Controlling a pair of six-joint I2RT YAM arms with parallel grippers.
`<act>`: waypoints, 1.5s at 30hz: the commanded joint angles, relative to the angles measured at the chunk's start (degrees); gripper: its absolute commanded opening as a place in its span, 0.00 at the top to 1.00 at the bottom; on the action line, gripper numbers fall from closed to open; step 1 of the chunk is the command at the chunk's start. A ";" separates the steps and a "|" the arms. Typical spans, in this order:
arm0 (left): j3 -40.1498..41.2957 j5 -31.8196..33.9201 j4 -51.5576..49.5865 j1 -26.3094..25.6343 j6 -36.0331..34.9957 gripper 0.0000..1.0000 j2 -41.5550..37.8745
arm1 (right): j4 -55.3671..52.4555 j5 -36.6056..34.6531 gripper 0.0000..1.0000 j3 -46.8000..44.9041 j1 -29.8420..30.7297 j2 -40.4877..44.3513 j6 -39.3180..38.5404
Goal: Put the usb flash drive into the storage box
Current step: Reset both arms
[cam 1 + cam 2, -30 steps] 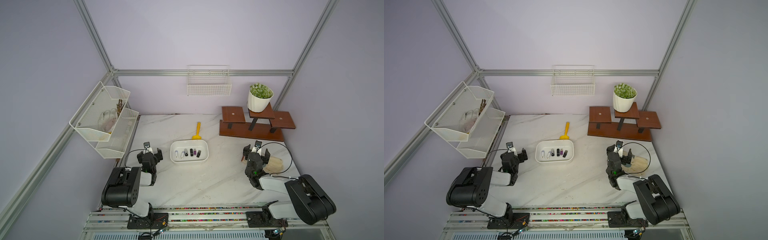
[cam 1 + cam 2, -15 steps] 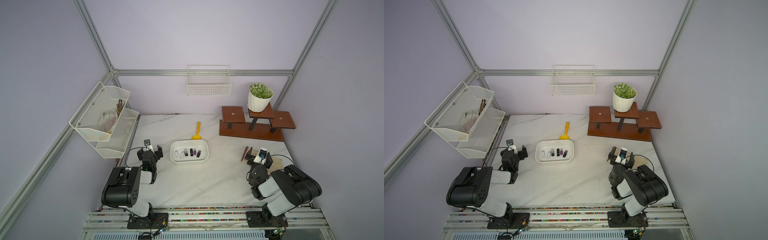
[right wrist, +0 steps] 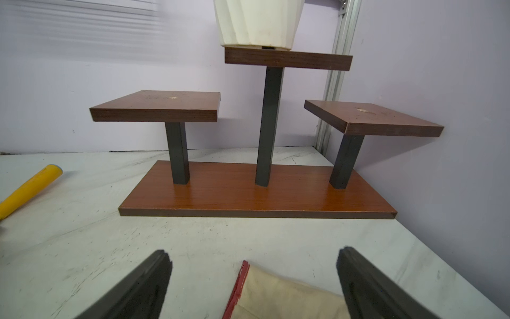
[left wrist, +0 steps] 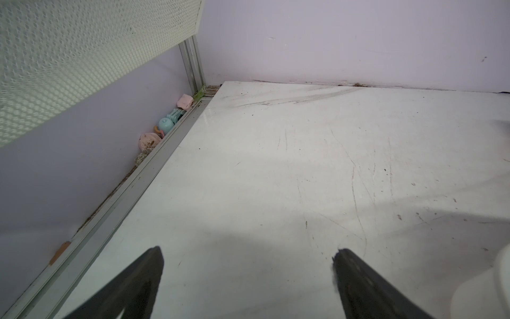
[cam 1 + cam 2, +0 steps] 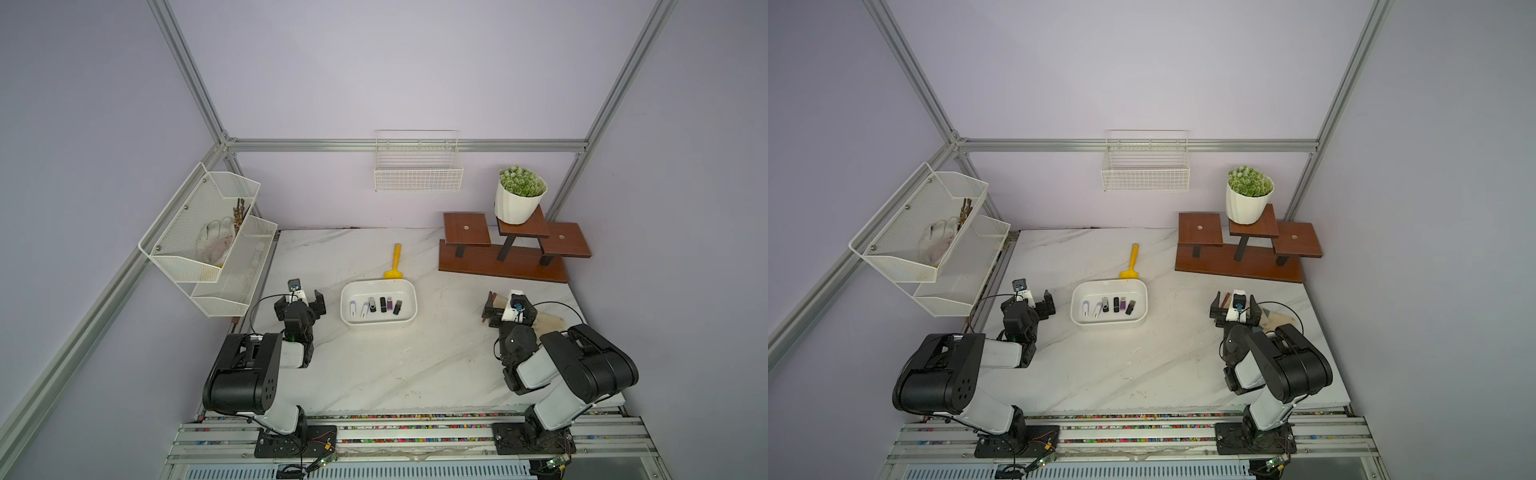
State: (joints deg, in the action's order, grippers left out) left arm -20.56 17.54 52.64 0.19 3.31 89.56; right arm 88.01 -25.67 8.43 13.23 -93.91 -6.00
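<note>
The storage box, a shallow white tub, stands mid-table. Several usb flash drives, white, black and purple, lie in a row inside it. My left gripper hovers left of the box, open and empty, with only bare tabletop between its fingers in the left wrist view. A white rounded corner of the box shows beside it. My right gripper is far right of the box, open, over a beige cloth without gripping it.
A yellow scoop lies just behind the box. A brown wooden stand with a white plant pot fills the back right. A wire basket hangs on the back wall, a mesh rack on the left wall.
The right arm has folded back over its base, while its gripper stays over the cloth and now points toward the wooden stand. The left gripper has barely shifted.
</note>
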 commanded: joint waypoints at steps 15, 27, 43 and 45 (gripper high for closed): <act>3.00 0.51 8.03 -3.10 -4.11 0.00 -0.65 | -7.62 4.67 0.01 3.23 -2.34 1.58 2.12; -0.27 5.39 4.13 -3.12 -2.24 0.00 0.81 | -18.76 1.59 0.01 7.97 -5.13 2.99 7.35; -0.31 5.40 3.70 -3.11 -2.21 0.00 0.59 | -18.48 1.54 0.01 7.75 -5.14 2.95 7.23; -0.34 5.40 3.68 -3.14 -2.17 0.00 0.63 | -18.55 1.59 0.01 7.83 -5.13 2.94 7.30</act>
State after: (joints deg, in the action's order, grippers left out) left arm -20.43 22.37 54.76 -3.27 0.86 90.80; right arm 69.73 -23.33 16.34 8.34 -91.39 0.99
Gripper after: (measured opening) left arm 0.998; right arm 0.992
